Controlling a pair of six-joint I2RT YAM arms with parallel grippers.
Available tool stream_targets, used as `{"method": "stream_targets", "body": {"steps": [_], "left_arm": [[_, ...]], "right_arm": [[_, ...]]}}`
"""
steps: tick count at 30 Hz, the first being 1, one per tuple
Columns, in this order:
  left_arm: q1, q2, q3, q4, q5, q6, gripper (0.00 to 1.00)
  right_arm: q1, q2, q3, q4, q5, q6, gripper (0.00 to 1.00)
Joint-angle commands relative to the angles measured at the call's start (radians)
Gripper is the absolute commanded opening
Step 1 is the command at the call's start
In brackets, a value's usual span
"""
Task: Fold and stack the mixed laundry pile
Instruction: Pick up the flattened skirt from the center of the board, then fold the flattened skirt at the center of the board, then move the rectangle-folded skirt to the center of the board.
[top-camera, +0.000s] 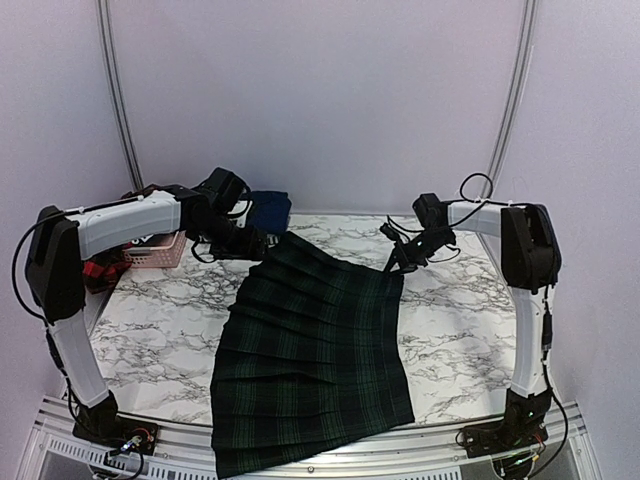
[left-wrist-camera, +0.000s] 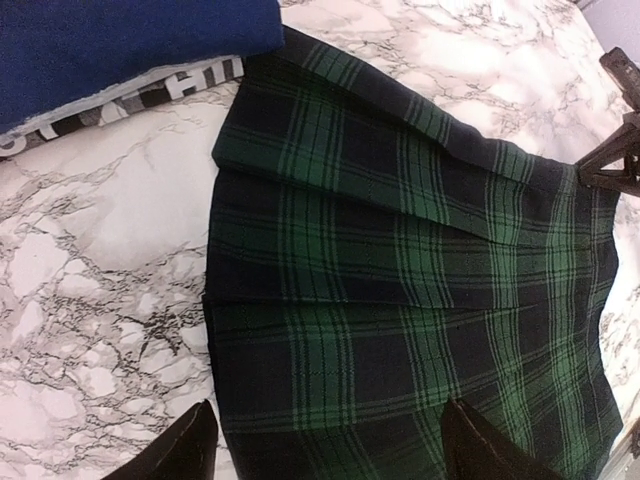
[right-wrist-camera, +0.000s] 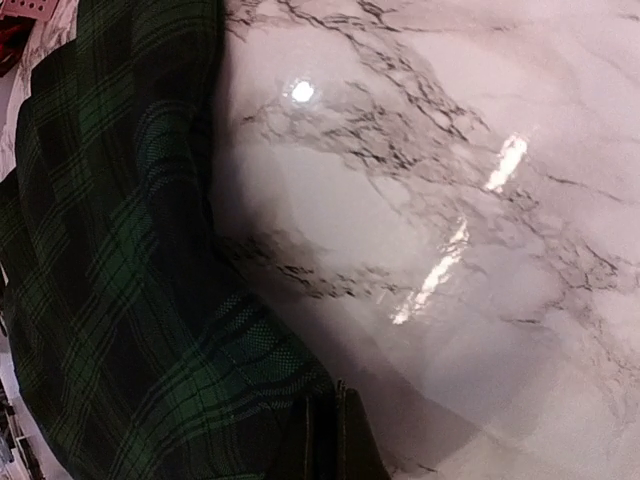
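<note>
A dark green plaid piece (top-camera: 312, 360) lies spread flat across the middle of the marble table, its near hem hanging over the front edge. My left gripper (top-camera: 252, 243) hovers open over its far left corner. In the left wrist view (left-wrist-camera: 330, 455) the fingers stand wide apart above the plaid (left-wrist-camera: 400, 270). My right gripper (top-camera: 396, 262) is shut on the plaid's far right corner, as the right wrist view (right-wrist-camera: 335, 440) shows, with the plaid (right-wrist-camera: 120, 300) to its left. A navy piece (top-camera: 269, 208) with a white lettered band (left-wrist-camera: 150, 100) lies just beyond the plaid. A red-and-black checked shirt (top-camera: 105, 270) lies at the far left.
A pink perforated basket (top-camera: 160, 250) stands at the back left under my left arm. Bare marble table (top-camera: 460, 340) shows on both sides of the plaid. Grey walls close in on the back and sides. My right gripper also shows in the left wrist view (left-wrist-camera: 612, 165).
</note>
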Motion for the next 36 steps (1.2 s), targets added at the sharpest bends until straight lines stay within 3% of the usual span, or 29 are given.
{"method": "stream_targets", "body": {"steps": [1,9,13,18,21,24,29,32,36], "left_arm": [[0.029,-0.074,-0.032,-0.007,-0.028,-0.01,0.8],[0.067,-0.219,-0.131,-0.007,-0.128,-0.044,0.84],[0.082,-0.329,-0.206,-0.008,-0.165,-0.077,0.85],[0.085,-0.469,-0.305,-0.007,-0.171,-0.096,0.87],[0.083,-0.531,-0.381,0.002,-0.105,-0.101,0.88],[0.068,-0.576,-0.47,0.024,-0.049,-0.107,0.87],[-0.045,-0.573,-0.586,0.102,-0.001,-0.171,0.83],[-0.146,-0.489,-0.615,0.128,-0.053,-0.225,0.79],[-0.164,-0.322,-0.626,0.175,-0.108,-0.29,0.69]], "right_arm": [[0.094,-0.113,0.094,-0.019,0.055,0.003,0.0],[0.389,-0.265,0.08,-0.105,0.196,-0.003,0.0],[0.571,-0.402,-0.062,-0.092,0.273,0.048,0.0],[0.738,-0.605,-0.36,-0.042,0.29,0.147,0.0],[0.742,-0.694,-0.595,0.019,0.284,0.218,0.0],[0.739,-0.687,-0.716,0.1,0.269,0.269,0.0],[0.733,-0.513,-0.703,0.172,0.242,0.288,0.0],[0.709,-0.443,-0.681,0.18,0.245,0.297,0.0],[0.651,-0.4,-0.675,0.231,0.215,0.311,0.0]]}}
